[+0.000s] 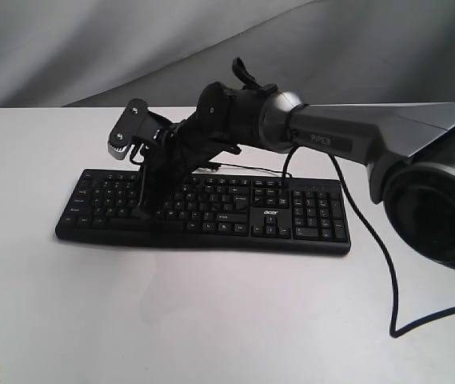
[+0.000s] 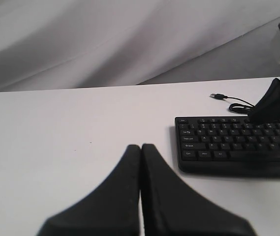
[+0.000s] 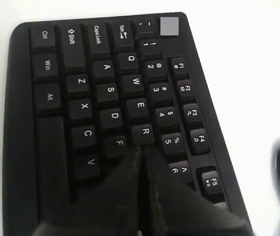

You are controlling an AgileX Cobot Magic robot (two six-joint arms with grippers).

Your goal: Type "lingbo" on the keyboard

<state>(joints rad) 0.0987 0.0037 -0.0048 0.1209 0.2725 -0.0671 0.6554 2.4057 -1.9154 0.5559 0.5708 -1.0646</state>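
**One keyboard, two grippers**

We're seeing a white counter (image 1: 211, 320) backed by grey draped cloth (image 1: 91, 48). One keyboard (image 1: 211, 214) is lying mid-counter. The right gripper (image 3: 140, 150) is pressing pinched-shut and empty beside R; the left gripper (image 2: 140, 146), equally closed, is hovering alongside.

The long flat black plastic keyboard (image 1: 235, 228) bears a white "acer" logo (image 1: 265, 212) toward 3 o'clock of its middle. Its white key legends (image 3: 145, 131) read Ctrl, Shift, Caps Lock, Tab, Win, Alt, Q, W, E, R. The grey metal arm link (image 1: 347, 138) reads "PiPER".
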